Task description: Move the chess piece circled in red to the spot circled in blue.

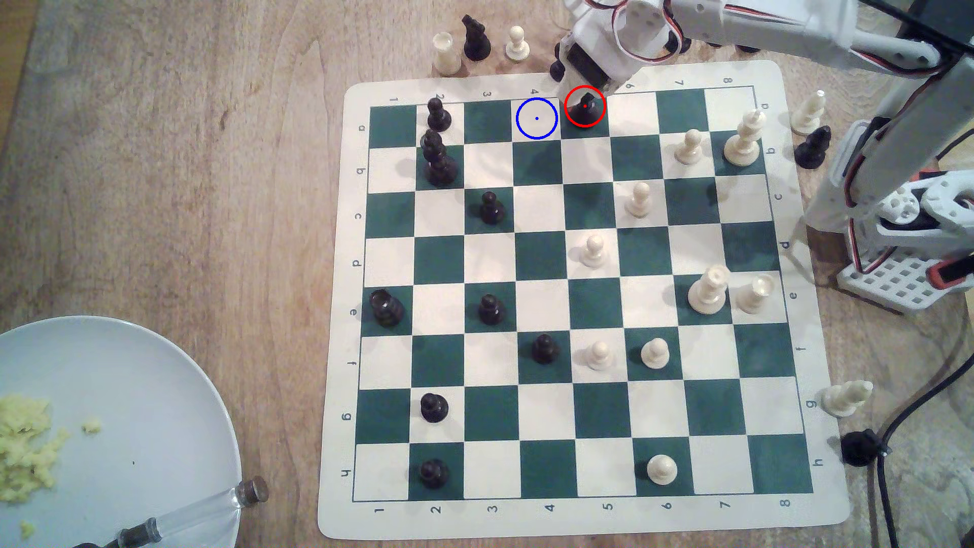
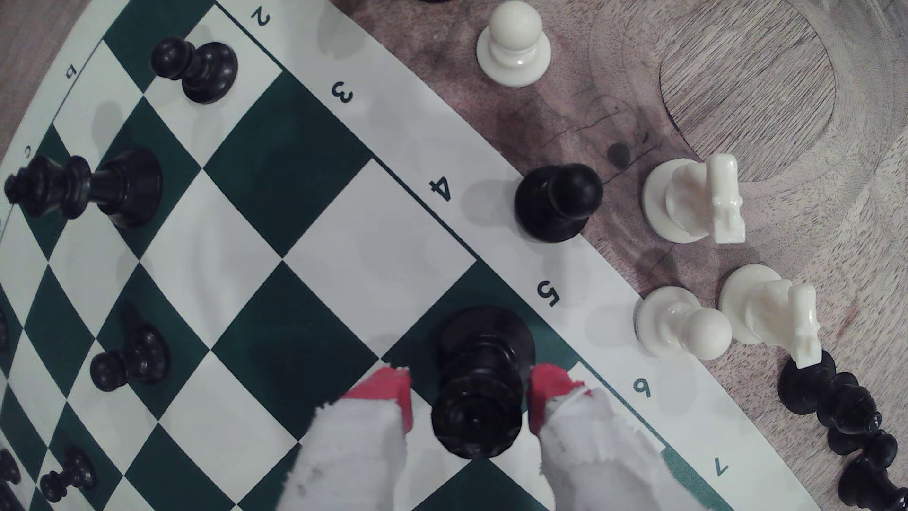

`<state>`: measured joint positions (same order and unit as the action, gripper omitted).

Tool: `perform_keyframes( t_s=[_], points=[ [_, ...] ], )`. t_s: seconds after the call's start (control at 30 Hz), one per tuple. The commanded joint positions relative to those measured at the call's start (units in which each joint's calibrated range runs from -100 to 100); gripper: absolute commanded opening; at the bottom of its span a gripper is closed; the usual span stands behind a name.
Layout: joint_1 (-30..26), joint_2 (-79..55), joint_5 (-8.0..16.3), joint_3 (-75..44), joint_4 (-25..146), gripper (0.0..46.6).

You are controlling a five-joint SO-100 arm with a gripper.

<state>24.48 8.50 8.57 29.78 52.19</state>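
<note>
Gripper [image 2: 469, 393] straddles the black rook [image 2: 479, 388], jaws spread, not gripping. Off-centre closing could tip it short of the blue-ringed square [image 1: 536, 118]

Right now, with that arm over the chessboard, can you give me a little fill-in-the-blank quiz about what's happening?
1. The black rook stands on a dark ___ square.
2. The red-tipped pincer has one finger on each side of the ___.
3. The blue-ringed square is cream-white and holds ___ pieces.
4. In the exterior view, that square lies directly ___ of the rook.

Missing words: green; rook; no; left
</note>
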Motion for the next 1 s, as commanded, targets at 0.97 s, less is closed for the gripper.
perform_keyframes(
  t_s=[0.97],
  points=[
    [-2.86,5.33,-3.52,-12.55,1.78,1.9]
  ],
)
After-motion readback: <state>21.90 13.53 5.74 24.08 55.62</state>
